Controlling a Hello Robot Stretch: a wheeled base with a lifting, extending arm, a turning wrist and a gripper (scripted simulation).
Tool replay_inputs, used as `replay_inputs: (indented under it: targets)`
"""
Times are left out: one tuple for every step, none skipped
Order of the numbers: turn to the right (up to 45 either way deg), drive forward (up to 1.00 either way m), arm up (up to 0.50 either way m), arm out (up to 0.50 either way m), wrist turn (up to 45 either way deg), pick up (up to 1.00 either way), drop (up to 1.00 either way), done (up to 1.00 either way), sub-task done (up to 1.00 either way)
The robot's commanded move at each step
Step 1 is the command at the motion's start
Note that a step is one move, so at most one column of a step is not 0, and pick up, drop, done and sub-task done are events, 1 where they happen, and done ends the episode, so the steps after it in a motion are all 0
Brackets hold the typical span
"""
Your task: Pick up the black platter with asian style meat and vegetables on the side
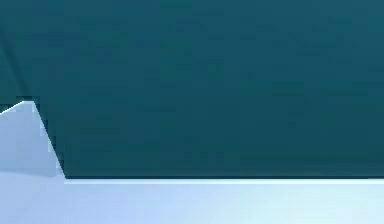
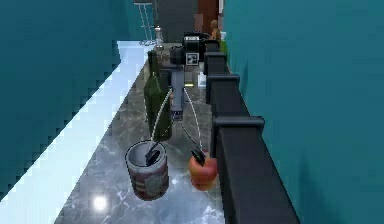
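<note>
My gripper (image 2: 177, 145) hangs over a dark marble counter (image 2: 115, 170) in the arm side view, its two thin fingers (image 2: 159, 128) pointing down. Its dark body and the white marked squares (image 2: 189, 57) sit at the end of the black arm (image 2: 240, 150). A metal pot and a red fruit stand on the counter right by the fingertips, so I cannot tell whether the gripper holds anything. At the counter's far end lies a dark boxy thing (image 2: 196, 40) with an orange blob (image 2: 213, 27) beyond it; I cannot make out whether it is the black platter.
A tall dark green bottle (image 2: 153, 90) stands on the counter just left of the gripper. A metal pot (image 2: 147, 170) and a red round fruit (image 2: 203, 170) sit near the front. Teal walls (image 1: 200, 80) close both sides.
</note>
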Motion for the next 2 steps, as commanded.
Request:
replay_inputs:
  targets:
    - [0.0, 0.00, 0.00, 0.00, 45.0, 0.00, 0.00, 0.00, 0.00]
    - [0.0, 0.00, 0.00, 0.00, 45.0, 0.00, 0.00, 0.00, 0.00]
